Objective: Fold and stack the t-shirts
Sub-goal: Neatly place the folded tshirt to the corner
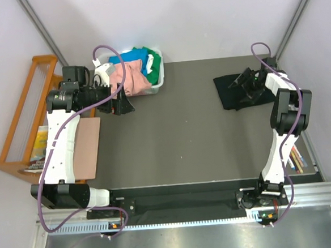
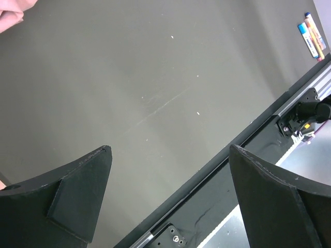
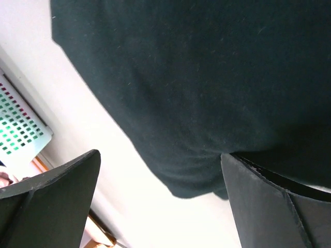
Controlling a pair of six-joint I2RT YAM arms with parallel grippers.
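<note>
the folded black t-shirt [image 1: 227,94] lies at the far right of the tabletop [image 1: 183,134], well apart from everything else, probably so the stack has a place of its own; the right end effector [image 1: 244,86] sits low over its inner edge with fingers spread, and in the right wrist view the dark cloth fills the space past the tips with nothing pinched, so i judge this a pressing or letting-go pose rather than a grip; the remaining shirts, salmon-pink [image 1: 130,84], blue [image 1: 128,57] and green [image 1: 154,61], are heaped in the white bin [image 1: 154,90] at the far left, the pink one spilling over the near wall toward the left arm; the left end effector [image 1: 124,106] hangs just beside that spill, fingers wide apart and empty, only bare tabletop between them in its own camera; that suits reaching for the pink shirt, which looks easiest to catch; one shirt looks done, three wait.
</note>
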